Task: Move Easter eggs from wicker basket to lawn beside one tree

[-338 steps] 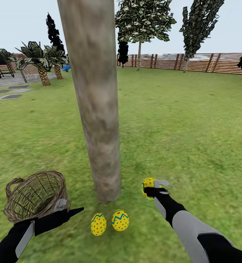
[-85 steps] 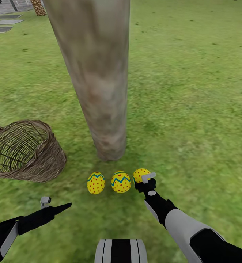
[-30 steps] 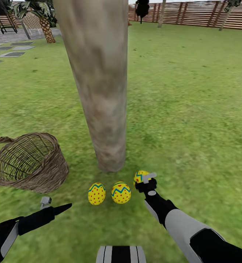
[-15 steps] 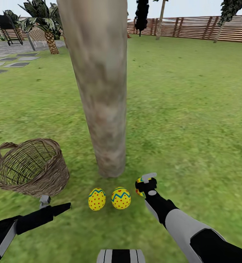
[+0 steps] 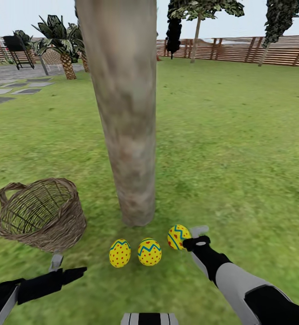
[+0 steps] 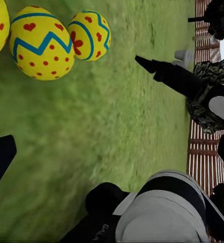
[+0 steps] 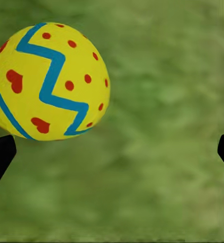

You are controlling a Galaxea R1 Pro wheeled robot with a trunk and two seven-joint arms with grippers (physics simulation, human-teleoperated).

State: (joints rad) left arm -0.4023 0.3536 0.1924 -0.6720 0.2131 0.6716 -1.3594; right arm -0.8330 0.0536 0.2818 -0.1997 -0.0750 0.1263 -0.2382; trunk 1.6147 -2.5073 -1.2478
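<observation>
The third Easter egg (image 5: pixel 178 237) now lies free on the lawn (image 5: pixel 240 149), just beside the right gripper (image 5: pixel 195 238) instead of tucked inside it as it was half a second ago. The right wrist view confirms the release: the egg (image 7: pixel 48 81) sits on grass off to one side, and the two dark fingers (image 7: pixel 0 154) stand wide apart at opposite edges with nothing between them. The arm has drawn back a little, so the egg shows whole from the head camera.

All three eggs now rest in a short row at the foot of the thick mottled tree trunk (image 5: pixel 127 126): the left egg (image 5: pixel 119 253), the middle egg (image 5: pixel 149 252) just beside it, and the newly freed one slightly apart to their right and closer to the trunk. The wicker basket (image 5: pixel 41 219) stands on the grass near the trunk, tilted toward the camera, and its woven interior looks empty.

The left gripper (image 5: pixel 61 268) hovers low over the grass near the basket, its fingers spread and holding nothing; its wrist view looks across to the eggs (image 6: pixel 41 43).

Judged from this layout, the task looks essentially complete; what remains is withdrawing the right arm without nudging the nearest egg
</observation>
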